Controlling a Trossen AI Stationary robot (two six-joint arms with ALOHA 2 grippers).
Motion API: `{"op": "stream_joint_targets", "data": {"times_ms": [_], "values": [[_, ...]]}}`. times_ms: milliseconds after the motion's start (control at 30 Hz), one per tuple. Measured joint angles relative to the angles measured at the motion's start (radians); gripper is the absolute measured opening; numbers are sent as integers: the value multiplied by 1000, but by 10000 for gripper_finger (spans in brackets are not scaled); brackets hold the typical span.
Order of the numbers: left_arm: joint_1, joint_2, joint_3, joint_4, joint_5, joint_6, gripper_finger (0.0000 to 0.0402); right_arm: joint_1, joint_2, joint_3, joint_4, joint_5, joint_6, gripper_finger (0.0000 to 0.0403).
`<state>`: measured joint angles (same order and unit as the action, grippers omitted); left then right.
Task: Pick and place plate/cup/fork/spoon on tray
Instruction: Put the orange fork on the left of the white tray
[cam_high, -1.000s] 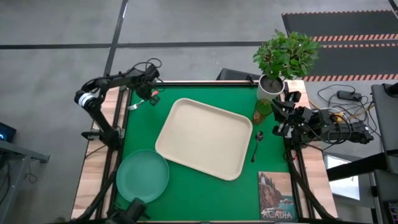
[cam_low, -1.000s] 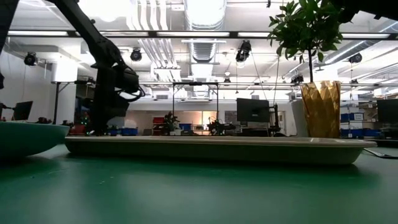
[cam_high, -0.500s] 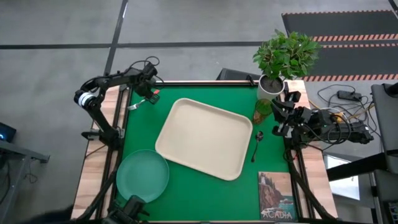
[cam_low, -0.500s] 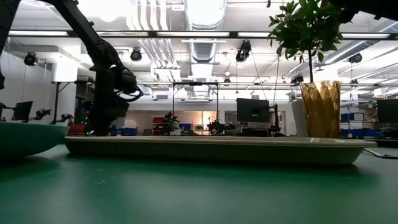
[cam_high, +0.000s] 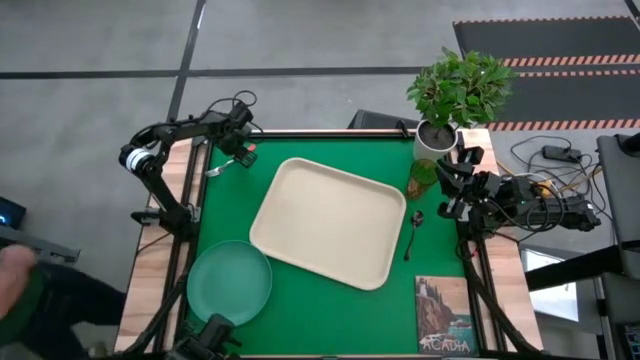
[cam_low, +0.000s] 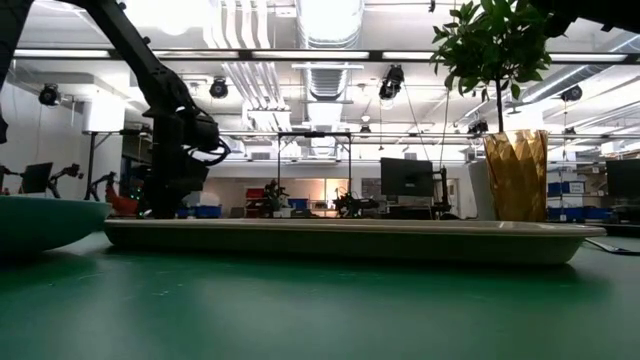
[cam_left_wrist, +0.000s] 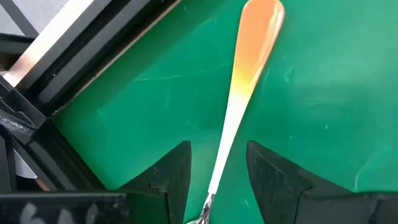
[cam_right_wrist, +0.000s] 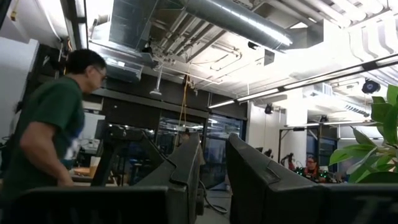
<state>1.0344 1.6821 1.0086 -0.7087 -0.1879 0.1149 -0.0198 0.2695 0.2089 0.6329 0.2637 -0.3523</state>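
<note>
The fork (cam_high: 230, 160) lies flat on the green mat at the far left corner, orange handle (cam_left_wrist: 252, 56) toward the tray. My left gripper (cam_high: 232, 152) hangs over it, open, a finger on each side of the thin stem (cam_left_wrist: 217, 155) without touching. The cream tray (cam_high: 330, 220) lies in the middle. The teal plate (cam_high: 229, 282) rests on the mat at the near left. The cup (cam_high: 422, 178) stands by the tray's far right corner, the dark spoon (cam_high: 412, 232) lies beside the tray's right rim. My right gripper (cam_high: 449, 190) waits at the right edge, narrowly open (cam_right_wrist: 214, 162), nothing between its fingers.
A potted plant (cam_high: 435, 138) stands at the far right corner, just behind the cup. A picture card (cam_high: 445, 315) lies at the near right. A person (cam_high: 30, 300) is off the table's near left; another person (cam_right_wrist: 50, 124) shows in the room.
My left gripper has drawn a little toward the table's far edge above the fork, which lies where it did. A person has come into the high view off the table's near left corner.
</note>
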Motion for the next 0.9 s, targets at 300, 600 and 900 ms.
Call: {"op": "stream_joint_targets", "data": {"times_ms": [300,600,900], "values": [[0,0,-1,13,0,-2,110,0,0,0,0,0,0,68],[0,3,-2,25,48,-75,84,0,0,0,0,0,0,68],[-2,3,0,-37,103,-126,83,0,0,0,0,0,2,68]]}}
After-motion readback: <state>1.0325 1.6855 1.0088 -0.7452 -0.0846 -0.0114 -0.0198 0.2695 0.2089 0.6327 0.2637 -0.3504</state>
